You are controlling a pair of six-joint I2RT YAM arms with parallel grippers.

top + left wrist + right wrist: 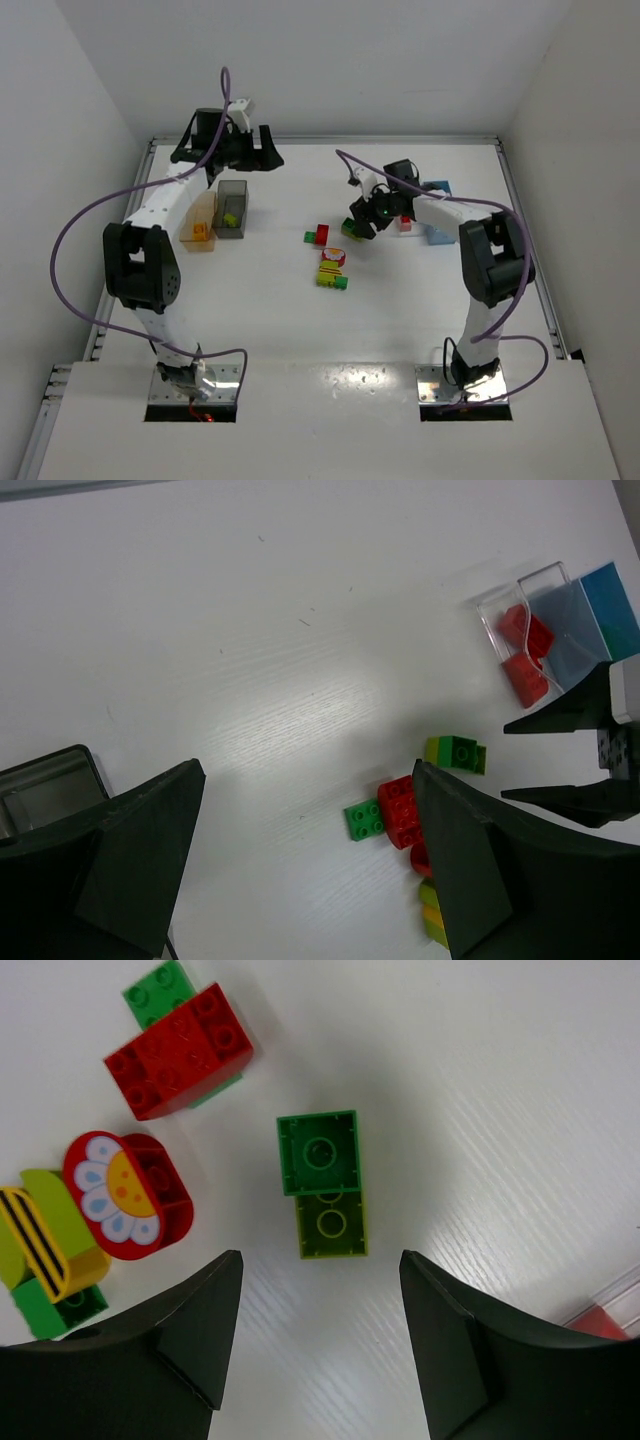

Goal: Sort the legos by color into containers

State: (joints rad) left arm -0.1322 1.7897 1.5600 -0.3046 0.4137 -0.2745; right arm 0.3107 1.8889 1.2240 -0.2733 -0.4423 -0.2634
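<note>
At far left an orange bin (200,226) and a grey bin (233,205) stand side by side, and the grey one holds 1 lime brick (230,219). At far right a clear bin (540,590) holding 2 red bricks (524,655) sits against a blue bin (605,600). Between the 2 pairs, loose on the table, lies a green-and-lime pair (322,1185), the green one on top. Left of it is a red brick (180,1050) stacked on a green one. Nearer is a red flower piece (128,1195) beside a yellow striped cluster (40,1245).
</note>
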